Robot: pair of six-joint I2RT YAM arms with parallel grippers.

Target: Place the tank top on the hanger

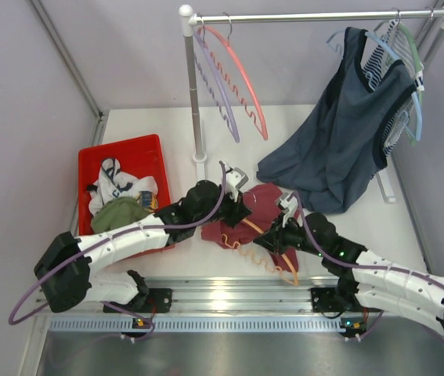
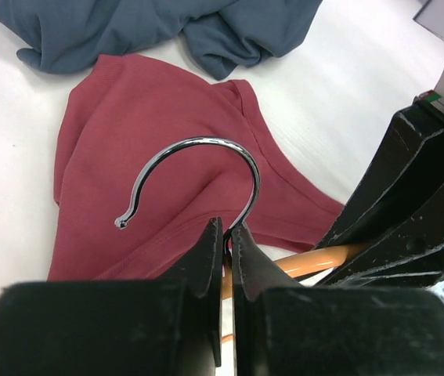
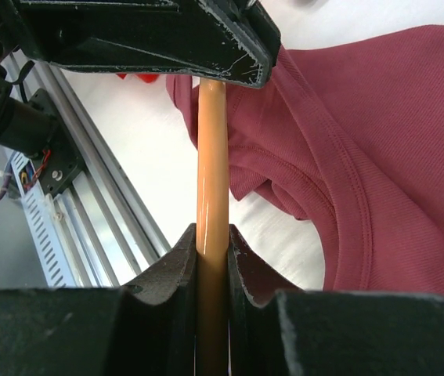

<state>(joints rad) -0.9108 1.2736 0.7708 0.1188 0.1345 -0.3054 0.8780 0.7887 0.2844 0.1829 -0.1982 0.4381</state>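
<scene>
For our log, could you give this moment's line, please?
left gripper: grips orange hanger hook; right gripper: its arm; maroon tank top: unhung

On the table [image 1: 151, 125], centre front: tank top [image 1: 261, 202], lying flat. Across its near side: hanger [image 1: 247, 251], lower bar toward the arm bases, hook over the cloth. At the base of the hook, from the left: left gripper [image 2: 227, 244], clamped on it. On one arm of the hanger, from the right: right gripper [image 3: 211, 239], clamped likewise. Left of all this: bin [image 1: 120, 147], with a pile of garments [image 1: 120, 205] inside. Behind, across the back of the table: rack [image 1: 315, 16], with two hangers [image 1: 233, 78] at its left end and a larger top [image 1: 339, 141] hung at its right end, trailing down onto the table just behind the tank top.
</scene>
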